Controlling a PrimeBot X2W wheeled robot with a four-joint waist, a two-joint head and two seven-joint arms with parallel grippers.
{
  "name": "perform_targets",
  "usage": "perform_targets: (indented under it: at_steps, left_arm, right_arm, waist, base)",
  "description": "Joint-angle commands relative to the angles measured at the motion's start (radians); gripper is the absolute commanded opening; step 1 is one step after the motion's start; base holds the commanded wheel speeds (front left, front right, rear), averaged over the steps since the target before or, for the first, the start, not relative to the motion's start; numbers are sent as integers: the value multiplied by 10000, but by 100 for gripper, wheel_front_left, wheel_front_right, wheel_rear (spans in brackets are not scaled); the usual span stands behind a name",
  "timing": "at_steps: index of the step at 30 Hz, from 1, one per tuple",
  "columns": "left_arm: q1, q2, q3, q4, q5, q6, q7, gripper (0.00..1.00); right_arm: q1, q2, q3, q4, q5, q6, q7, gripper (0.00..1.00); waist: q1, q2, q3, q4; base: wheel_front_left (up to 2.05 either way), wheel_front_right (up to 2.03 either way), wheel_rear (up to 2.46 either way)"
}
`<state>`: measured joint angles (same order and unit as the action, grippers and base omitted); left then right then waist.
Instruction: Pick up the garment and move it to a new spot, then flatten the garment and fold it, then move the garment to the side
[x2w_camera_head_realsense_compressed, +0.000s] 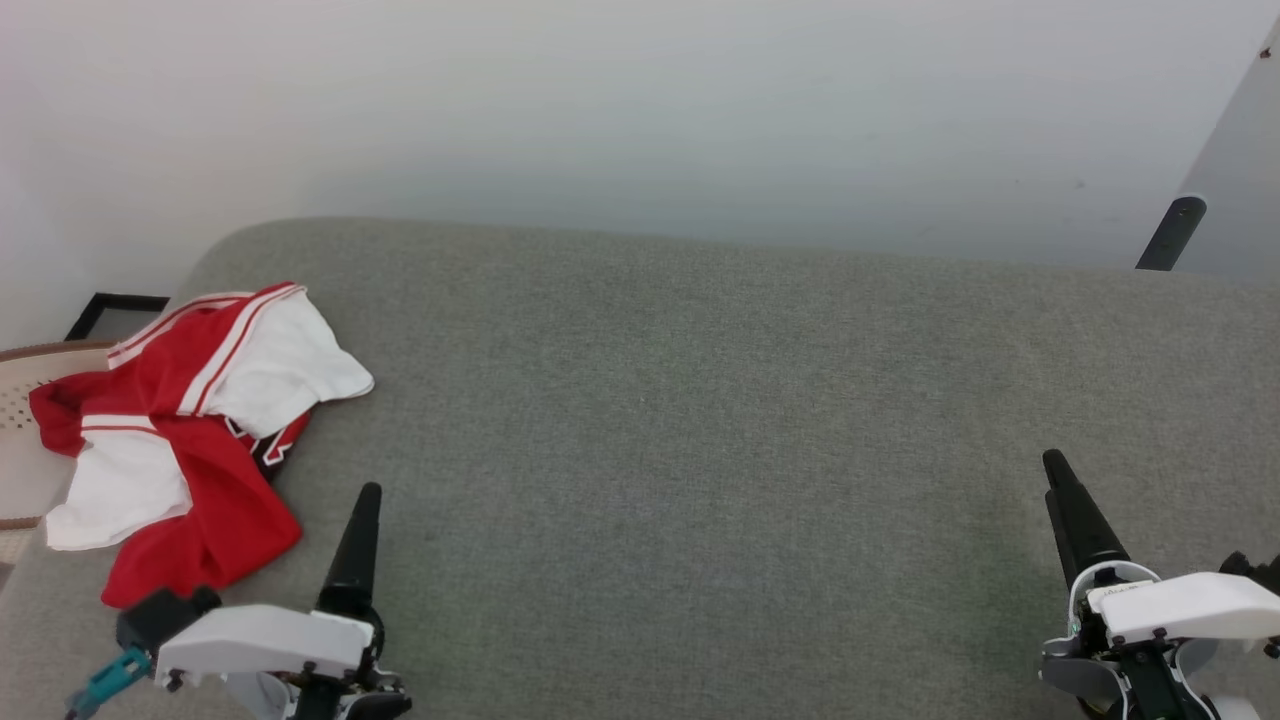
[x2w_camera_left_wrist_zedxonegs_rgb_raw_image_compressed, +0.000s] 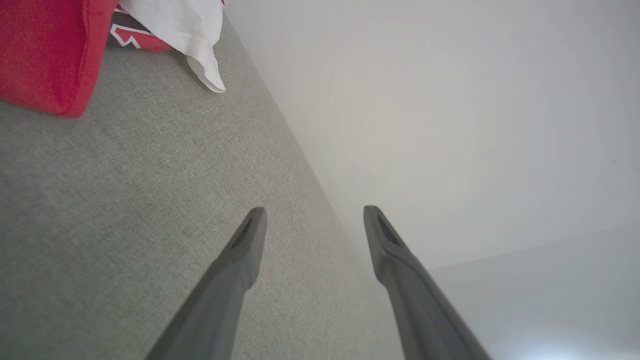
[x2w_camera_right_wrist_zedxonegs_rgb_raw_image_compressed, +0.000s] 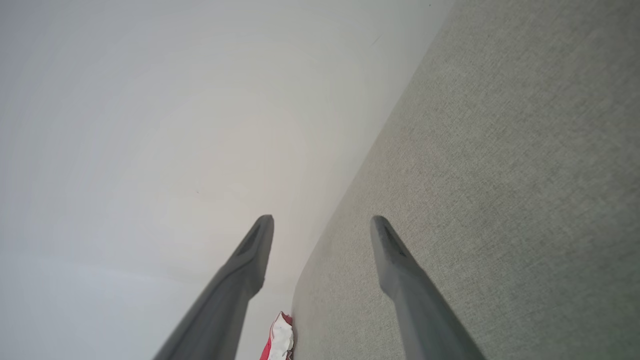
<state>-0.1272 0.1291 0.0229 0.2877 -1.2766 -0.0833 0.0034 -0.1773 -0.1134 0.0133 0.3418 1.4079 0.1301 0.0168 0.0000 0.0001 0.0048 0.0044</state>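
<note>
The left tool (x2w_camera_left_wrist_zedxonegs_rgb_raw_image_compressed: 314, 212) and right tool (x2w_camera_right_wrist_zedxonegs_rgb_raw_image_compressed: 321, 221) hover with jaws parted.

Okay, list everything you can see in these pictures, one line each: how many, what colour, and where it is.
garment: one, red with white sleeves and striped trim, crumpled at the left end of the grey surface
grey surface: one, grey fabric, spanning the head view
perforated item: one, beige with a brown rim, beyond the surface's left edge, partly hidden by the garment
frame: one, black, beyond the far left corner
post: one, dark, slanted, upper right past the surface
left gripper: one, dark, fingers apart, holding nothing, near edge beside the garment
right gripper: one, dark, fingers apart, holding nothing, near edge at the right
</note>
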Motion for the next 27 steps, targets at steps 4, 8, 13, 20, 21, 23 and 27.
perform_targets:
  at_steps: [4,8,13,20,21,23,27]
  left_arm:
    - [-354,252,-199,-190,1000,152,-210,100]
    - [-371,397,-339,-217,1820,292,-361,100]
    - [-426,521,-432,-267,2685,379,-546,100]
    - [-536,702,-678,-228,3896,404,-789,100]
    - [-546,741,-724,-222,4088,414,-821,100]
    - [-563,788,-800,-197,4409,427,-882,100]
    - [-607,871,-922,-260,5012,452,-1017,100]
  right_arm:
    - [-493,-262,299,48,-717,4,-253,100]
    - [-669,-414,523,259,-1507,4,-451,100]
    - [-867,-508,667,564,-2462,5,-655,100]
    - [-1158,-611,646,949,-4047,5,-915,100]
    - [-1184,-613,621,990,-4285,5,-947,100]
    - [-1226,-569,564,1055,-4681,5,-1018,100]
    - [-1293,-512,401,1184,-5567,6,-1149,100]
  waist:
    - [0,-1,-5,0]
    - [0,-1,4,-9]
    - [0,-1,21,-14]
    - [0,-1,12,-15]
    - [0,-1,9,-15]
    - [0,-1,-2,-18]
    - [0,-1,-5,-27]
  base:
    - [0,0,0]
    - [0,0,0]
    - [0,0,0]
    - [0,0,0]
    - [0,0,0]
    - [0,0,0]
    - [0,0,0]
